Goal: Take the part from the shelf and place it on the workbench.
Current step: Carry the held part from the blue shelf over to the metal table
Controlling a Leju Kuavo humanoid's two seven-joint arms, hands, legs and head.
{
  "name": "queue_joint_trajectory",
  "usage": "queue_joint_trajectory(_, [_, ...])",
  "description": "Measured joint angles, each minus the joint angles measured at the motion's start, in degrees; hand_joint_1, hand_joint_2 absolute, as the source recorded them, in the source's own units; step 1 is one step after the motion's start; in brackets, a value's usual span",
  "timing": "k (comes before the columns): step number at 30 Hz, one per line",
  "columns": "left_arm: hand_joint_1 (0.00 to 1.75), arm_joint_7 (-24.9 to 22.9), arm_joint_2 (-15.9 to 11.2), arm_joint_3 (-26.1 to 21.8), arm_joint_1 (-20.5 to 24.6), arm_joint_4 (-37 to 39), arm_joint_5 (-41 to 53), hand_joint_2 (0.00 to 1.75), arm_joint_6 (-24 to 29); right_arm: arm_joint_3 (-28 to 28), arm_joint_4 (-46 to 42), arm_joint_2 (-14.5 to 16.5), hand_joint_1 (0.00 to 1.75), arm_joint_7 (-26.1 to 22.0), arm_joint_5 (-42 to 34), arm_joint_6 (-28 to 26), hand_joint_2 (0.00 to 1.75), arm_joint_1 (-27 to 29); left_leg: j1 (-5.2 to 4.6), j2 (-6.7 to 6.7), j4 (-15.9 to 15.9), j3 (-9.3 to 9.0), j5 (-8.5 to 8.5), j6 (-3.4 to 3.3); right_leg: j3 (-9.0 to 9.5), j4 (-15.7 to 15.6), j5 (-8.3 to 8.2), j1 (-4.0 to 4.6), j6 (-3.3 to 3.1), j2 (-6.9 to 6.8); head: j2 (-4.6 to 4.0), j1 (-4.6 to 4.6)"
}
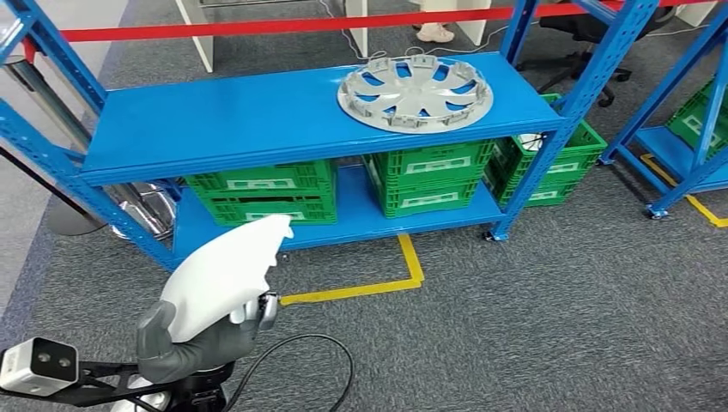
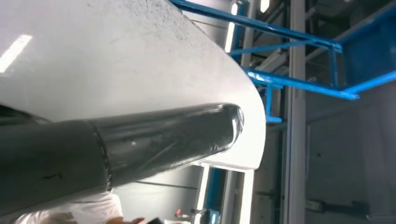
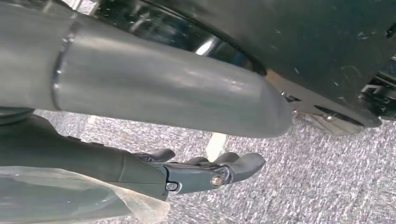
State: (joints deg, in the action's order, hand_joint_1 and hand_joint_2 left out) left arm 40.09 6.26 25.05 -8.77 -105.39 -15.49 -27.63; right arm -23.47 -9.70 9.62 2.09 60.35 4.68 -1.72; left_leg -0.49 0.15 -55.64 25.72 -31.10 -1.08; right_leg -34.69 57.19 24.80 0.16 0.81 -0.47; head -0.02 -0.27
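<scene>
Part held in left hand, fingers pressed against it, below and in front of shelf. Right hand hanging empty, fingers loosely curled. Pickup done; placing on bench remaining.

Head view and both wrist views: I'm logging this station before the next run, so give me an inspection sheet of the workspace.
Surface: blue shelf; its top level carries a silver wheel cover toward its right end.
Job's things: white part, held by the left hand, off the shelf.
Clutter: green crates on the lower level, another at the shelf's right end.
Hands: left hand grips the white part, thumb across it; right hand holds nothing, fingers apart, over the carpet.
Cables: black cable looping over the floor beside the left arm.
Surroundings: grey carpet, yellow floor tape, red barrier behind the shelf.
</scene>
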Motion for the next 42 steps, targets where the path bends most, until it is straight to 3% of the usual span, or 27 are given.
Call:
queue_joint_trajectory(2, [1.75, 0.0, 0.0, 0.1, 0.2, 0.0, 0.3, 0.00, -0.2, 0.0, 0.0, 0.0, 0.00, 0.0, 0.0, 0.0, 0.00, 0.0, 0.16, 0.23, 0.3, 1.03, 1.15, -0.64, -0.79, 0.8, 1.00, -0.15, 0.71, 0.16, 0.00, 0.05])
queue_joint_trajectory(4, [1.75, 0.0, 0.0, 0.2, 0.3, 0.0, 0.5, 0.00, -0.3, -0.1, 0.0, 0.0, 0.00, -0.1, 0.0, 0.0, 0.00, 0.1, 0.39, 0.46, 0.5, 2.37, 2.52, -1.23, -2.40, 5.2, 5.85, -0.36, 1.30, 0.36, 0.00, 0.29])
queue_joint_trajectory(6, [1.75, 0.0, 0.0, 0.3, 0.4, 0.0, 0.6, 0.00, -0.3, -0.1, 0.0, 0.0, 0.00, -0.1, 0.0, 0.0, 0.00, 0.1, 0.35, 0.54, 0.4, 4.05, 3.78, -1.37, -4.14, 12.5, 10.53, -0.56, 1.81, 0.36, 0.00, 0.49])
queue_joint_trajectory(7, [1.75, 0.0, 0.0, 0.3, 0.4, 0.1, 0.6, 0.00, -0.3, -0.1, 0.0, 0.0, 0.00, -0.1, 0.0, 0.0, 0.00, 0.0, 0.33, 0.59, 0.2, 4.98, 4.40, -1.32, -4.36, 15.2, 11.02, -0.64, 2.00, 0.36, 0.00, 0.48])
queue_joint_trajectory(8, [1.75, 0.0, 0.0, 0.3, 0.4, 0.1, 0.6, 0.00, -0.3, -0.1, 0.0, 0.0, 0.00, -0.1, 0.0, 0.0, 0.00, 0.0, 0.34, 0.65, 0.0, 5.93, 4.99, -1.24, -3.78, 16.2, 10.19, -0.72, 2.14, 0.36, 0.00, 0.48])
queue_joint_trajectory(9, [1.75, 0.0, 0.0, 0.3, 0.4, 0.1, 0.6, 0.00, -0.3, -0.2, 0.0, 0.0, 0.00, -0.1, 0.0, 0.0, 0.00, 0.0, 0.38, 0.68, -0.3, 6.90, 5.51, -1.10, -2.19, 15.2, 8.45, -0.81, 2.23, 0.36, 0.00, 0.49])
queue_joint_trajectory(10, [1.75, 0.0, 0.0, 0.3, 0.4, 0.1, 0.6, 0.00, -0.3, -0.2, 0.0, 0.0, 0.00, -0.1, 0.0, 0.0, 0.00, 0.0, 0.43, 0.68, -0.7, 7.76, 5.96, -0.90, 0.35, 12.2, 6.69, -0.93, 2.30, 0.36, 0.00, 0.49])
queue_joint_trajectory(12, [1.75, 0.0, 0.0, 0.4, 0.5, 0.1, 0.7, 0.00, -0.3, -0.3, 0.0, 0.0, 0.00, -0.3, -0.1, -0.1, 0.00, -0.2, 0.31, 0.65, -1.7, 9.19, 6.72, -0.36, 6.45, 3.7, 6.19, -1.03, 2.24, 0.46, 0.00, 0.49])
queue_joint_trajectory(13, [1.75, 0.0, 0.0, 0.5, 0.6, 0.1, 0.8, 0.00, -0.3, -0.3, -0.1, 0.0, 0.00, -0.4, -0.1, -0.1, 0.00, -0.2, 0.22, 0.65, -2.0, 9.63, 7.16, -0.08, 8.30, 0.7, 6.79, -1.01, 2.05, 0.54, 0.00, 0.46])
queue_joint_trajectory(14, [1.75, 0.0, 0.0, 0.6, 0.8, 0.1, 0.9, 0.00, -0.2, -0.3, -0.1, 0.0, 0.00, -0.5, -0.2, -0.2, 0.00, -0.3, 0.16, 0.67, -2.2, 9.98, 7.64, 0.17, 9.14, -1.0, 7.46, -0.89, 1.76, 0.62, 0.00, 0.46])
queue_joint_trajectory(16, [1.75, 0.0, 0.0, 0.8, 1.0, 0.1, 1.1, 0.00, -0.1, -0.4, -0.1, 0.0, 0.00, -0.6, -0.1, -0.2, 0.00, -0.1, 0.28, 0.61, -2.3, 10.53, 8.26, 0.76, 8.22, -1.3, 6.97, -0.80, 0.80, 0.53, 0.00, 0.45])
queue_joint_trajectory(18, [1.75, 0.0, -0.1, 0.8, 1.1, 0.1, 1.3, 0.00, 0.2, -0.5, -0.1, 0.0, 0.00, -0.8, -0.1, -0.4, 0.00, 0.0, 0.46, 0.44, -4.2, 11.47, 5.58, 1.41, 7.13, -1.2, 5.86, -0.85, -0.41, 0.29, 0.00, 0.21])
queue_joint_trajectory(20, [1.75, 0.0, -0.2, 0.8, 1.1, 0.2, 2.6, 0.00, 1.4, -0.6, -0.1, 0.0, 0.00, -1.1, -0.2, -0.6, 0.00, -0.1, 0.61, 0.32, -10.2, 12.87, 0.08, 1.90, 5.95, -1.2, 4.80, -0.76, -1.19, 0.19, 0.00, -0.11])
queue_joint_trajectory(21, [1.75, 0.0, -0.3, 0.9, 1.0, 0.2, 4.7, 0.00, 3.2, -0.7, -0.1, 0.0, 0.00, -1.2, -0.3, -0.7, 0.00, 0.0, 0.65, 0.30, -14.0, 13.48, -2.03, 2.03, 5.26, -1.1, 4.33, -0.65, -1.34, 0.14, 0.00, -0.19])
queue_joint_trajectory(22, [1.75, 0.0, -0.4, 0.9, 0.9, 0.3, 8.3, 0.00, 6.2, -0.8, -0.1, 0.0, 0.00, -1.2, -0.4, -0.8, 0.00, 0.0, 0.66, 0.29, -17.1, 13.75, -2.94, 2.08, 4.58, -1.1, 3.90, -0.53, -1.41, 0.10, 0.00, -0.19])
queue_joint_trajectory(23, [1.75, 0.0, -0.6, 1.0, 0.8, 0.3, 12.9, 0.00, 10.2, -1.0, -0.1, 0.0, 0.00, -1.2, -0.5, -0.8, 0.00, 0.1, 0.65, 0.28, -18.4, 13.34, -2.60, 2.01, 3.91, -1.0, 3.43, -0.41, -1.45, 0.06, 0.00, -0.21])
queue_joint_trajectory(24, [1.75, 0.0, -0.8, 1.3, 0.6, 0.3, 17.8, 0.00, 14.6, -1.1, -0.1, 0.0, 0.00, -1.2, -0.5, -0.9, 0.00, 0.1, 0.64, 0.26, -17.6, 12.05, -1.33, 1.81, 3.31, -0.9, 3.00, -0.28, -1.47, 0.05, 0.00, -0.21])
queue_joint_trajectory(26, [1.75, 0.0, -1.3, 2.0, 0.3, 0.3, 26.3, 0.00, 23.2, -1.4, -0.1, 0.0, 0.00, -1.1, -0.5, -0.9, 0.00, 0.2, 0.43, 0.18, -10.5, 7.14, 1.45, 0.94, 2.43, -0.8, 2.30, -0.06, -1.39, 0.12, 0.00, -0.20])
queue_joint_trajectory(28, [1.75, 0.0, -1.8, 2.9, 0.2, 0.3, 31.6, 0.00, 29.9, -1.5, -0.1, 0.1, 0.00, -1.0, -0.4, -1.1, 0.00, 0.2, 0.07, 0.11, -2.9, 2.72, 1.97, 0.09, 1.88, -0.8, 1.66, 0.01, -1.00, 0.14, 0.00, -0.18])
queue_joint_trajectory(29, [1.75, -0.1, -2.0, 3.4, 0.1, 0.3, 33.3, 0.00, 32.4, -1.6, -0.1, 0.1, 0.00, -1.0, -0.4, -1.2, 0.00, 0.3, -0.13, 0.09, -0.9, 1.76, 1.68, -0.18, 1.64, -0.8, 1.32, -0.06, -0.68, 0.11, 0.00, -0.19])
queue_joint_trajectory(31, [1.75, -0.6, -2.5, 4.4, 0.1, 0.3, 35.5, 0.00, 36.0, -1.7, -0.1, 0.1, 0.00, -1.0, -0.3, -1.3, 0.00, 0.3, -0.16, 0.13, 0.3, 1.54, 1.80, -0.43, 1.29, -0.8, 0.91, -0.17, -0.01, 0.04, 0.00, -0.21])
queue_joint_trajectory(33, [1.75, -1.5, -2.9, 5.3, 0.0, 0.4, 38.1, 0.00, 40.0, -1.8, -0.1, 0.1, 0.00, -0.9, -0.1, -1.4, 0.00, 0.4, 0.19, 0.29, 1.1, 1.62, 2.32, -0.85, 0.25, 0.8, 2.28, -0.15, 0.60, 0.16, 0.00, -0.03])
queue_joint_trajectory(36, [1.75, -3.4, -3.3, 6.2, -0.2, 0.6, 44.4, 0.00, 47.4, -2.0, -0.1, 0.1, 0.00, -0.7, 0.0, -1.4, 0.00, 0.6, 0.40, 0.51, 1.1, 2.43, 2.90, -1.28, -4.26, 11.2, 7.96, -0.46, 1.42, 0.36, 0.00, 0.27])
queue_joint_trajectory(37, [1.75, -3.9, -3.5, 6.3, -0.3, 0.7, 46.6, 0.00, 49.6, -2.1, -0.1, 0.1, 0.00, -0.6, 0.0, -1.4, 0.00, 0.7, 0.41, 0.56, 0.9, 2.75, 2.97, -1.28, -5.58, 14.6, 9.19, -0.59, 1.64, 0.36, 0.00, 0.28])
queue_joint_trajectory(38, [1.75, -4.5, -3.6, 6.4, -0.3, 0.9, 48.5, 0.00, 51.3, -2.2, -0.1, 0.1, 0.00, -0.5, 0.0, -1.4, 0.00, 0.8, 0.43, 0.59, 0.6, 2.98, 3.00, -1.26, -5.98, 16.2, 9.39, -0.71, 1.83, 0.35, 0.00, 0.27])
queue_joint_trajectory(39, [1.75, -5.0, -3.7, 6.5, -0.3, 1.1, 50.0, 0.00, 52.8, -2.3, -0.1, 0.1, 0.00, -0.5, 0.0, -1.4, 0.00, 0.9, 0.47, 0.59, 0.4, 3.14, 2.98, -1.21, -5.31, 15.5, 8.53, -0.83, 1.97, 0.35, 0.00, 0.28])
queue_joint_trajectory(42, [1.75, -6.5, -4.1, 7.2, -0.2, 1.6, 51.9, 0.00, 55.8, -2.6, -0.1, 0.1, 0.00, -0.5, 0.2, -1.4, 0.00, 0.8, 0.54, 0.54, -0.6, 3.43, 2.54, -0.58, 1.02, 4.6, 3.99, -1.09, 2.12, 0.35, 0.00, 0.32])
